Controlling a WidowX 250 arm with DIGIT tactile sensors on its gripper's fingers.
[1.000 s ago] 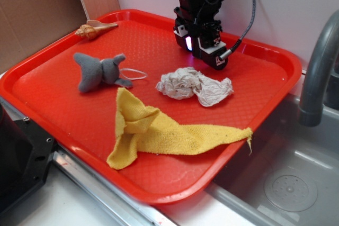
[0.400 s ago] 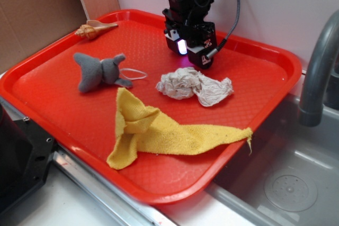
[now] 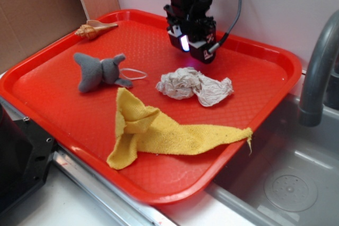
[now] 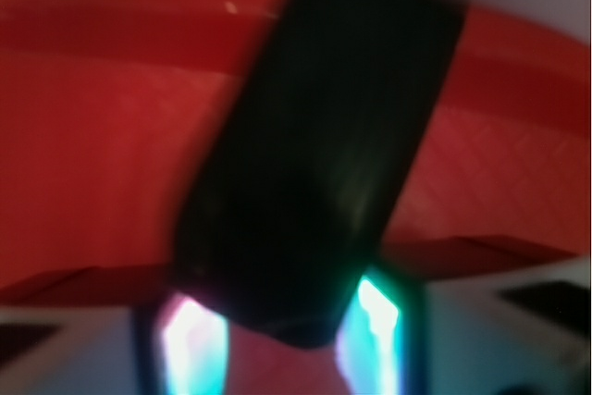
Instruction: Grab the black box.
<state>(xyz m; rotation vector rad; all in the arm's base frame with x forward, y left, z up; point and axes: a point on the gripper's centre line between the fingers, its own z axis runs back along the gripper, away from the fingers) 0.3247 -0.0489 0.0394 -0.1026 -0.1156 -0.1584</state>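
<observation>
At the near edge of the desk (image 3: 79, 205) the front rim of the red tray (image 3: 175, 197) overhangs, and a yellow cloth (image 3: 159, 130) lies crumpled just behind it, one tail trailing toward the tray's right edge. Beyond the cloth, mid-tray, sits a wad of crumpled paper (image 3: 193, 86); to its left lies a grey plush toy (image 3: 98, 71), with a seashell (image 3: 94, 29) near the tray's far left corner. A grey faucet (image 3: 318, 67) rises over the sink at the right edge.

Farthest back, the tool (image 3: 193, 46) hangs over the far edge of the tray. Compared with a second ago it has barely moved; its lower end, then low over the tray floor, is still low over it. The wrist view shows the black box (image 4: 324, 145) filling the frame, tilted, its lower end pinched between the two glowing fingers (image 4: 375, 330), with the tray blurred behind it. So the tool is pressed onto the box and the box is airborne in its grip, not resting on the tray. The grab looks essentially accomplished; what remains is keeping the hold secure, since the box sits askew.
</observation>
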